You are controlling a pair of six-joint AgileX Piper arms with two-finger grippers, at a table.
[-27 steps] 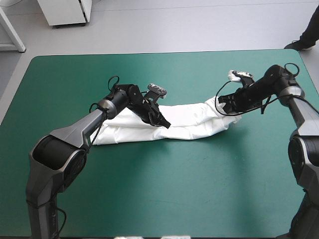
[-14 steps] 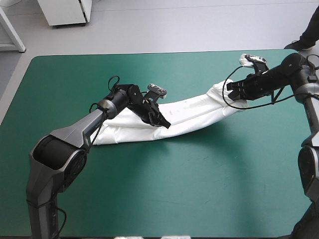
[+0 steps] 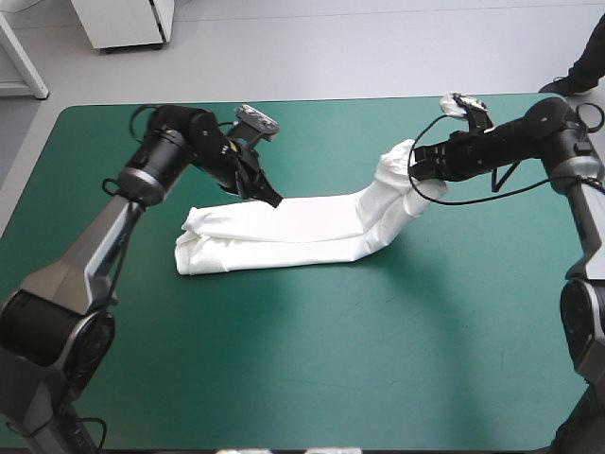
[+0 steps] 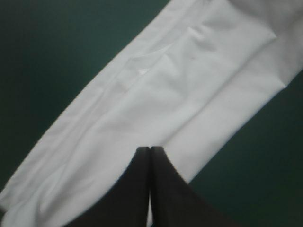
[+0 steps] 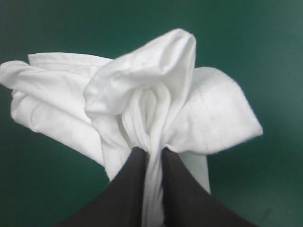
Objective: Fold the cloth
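T-shirt (image 3: 284, 232): lies mid-table on teal-green cover (image 3: 284, 359) as 1 long folded band, right end lifted and bunched. Held there, pinched in right gripper (image 3: 417, 172). Over band's far edge, left gripper (image 3: 274, 200) clenched, holding nothing.

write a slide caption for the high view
Right gripper holds one end of the long folded white T-shirt raised off the teal-green table; left gripper, shut, is at its far edge.

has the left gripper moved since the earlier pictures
Yes. The left gripper has drawn back from the T-shirt's middle toward the table's far-left corner, and is now at the T-shirt's far edge.
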